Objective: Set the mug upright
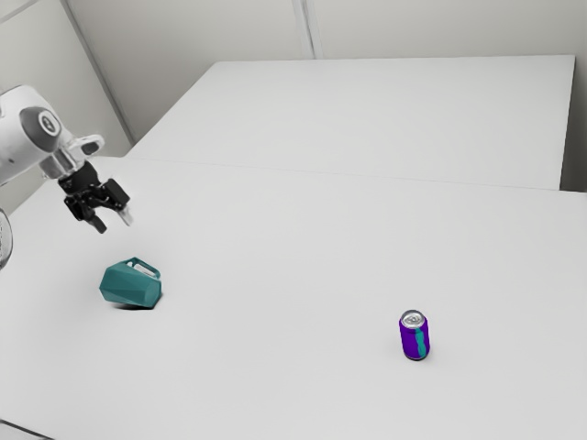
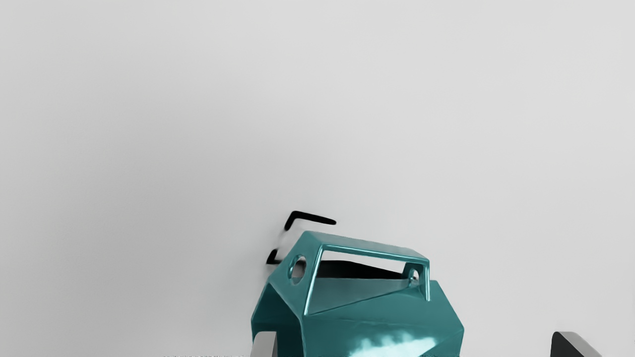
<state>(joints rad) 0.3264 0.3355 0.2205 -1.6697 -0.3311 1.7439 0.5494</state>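
exterior view shows you the gripper (image 1: pixel 114 223), black and blocky at the end of the smooth white arm (image 1: pixel 18 137), hanging above the table near the mug (image 1: pixel 130 286). your gripper is released, its two fingers spread wide with nothing grasped between them. the mug lies on its side on the table (image 1: pixel 275 275), toward the exterior view's left, so you don't have it upright. its teal body is cut into flat, angular facets, and the handle (image 2: pixel 372 244) rises from the upper side as a squared loop. in the wrist view you can see a soft gloss on the facets, with a pale, streaky highlight across the body, and a round hole piercing the broad flat side of the handle. one fingertip overlaps the mug's dark, hollow end from where you look, while the other stands well apart from the mug, past its opposite end. black, hard-edged shadow (image 2: pixel 310 217) falls on the matte white tabletop beside the handle. well apart from the mug, toward the exterior view's right, you have a can (image 1: pixel 415 341) standing upright, a purple cylinder with a teal patch down its side and a silvery, metallic-looking round top.
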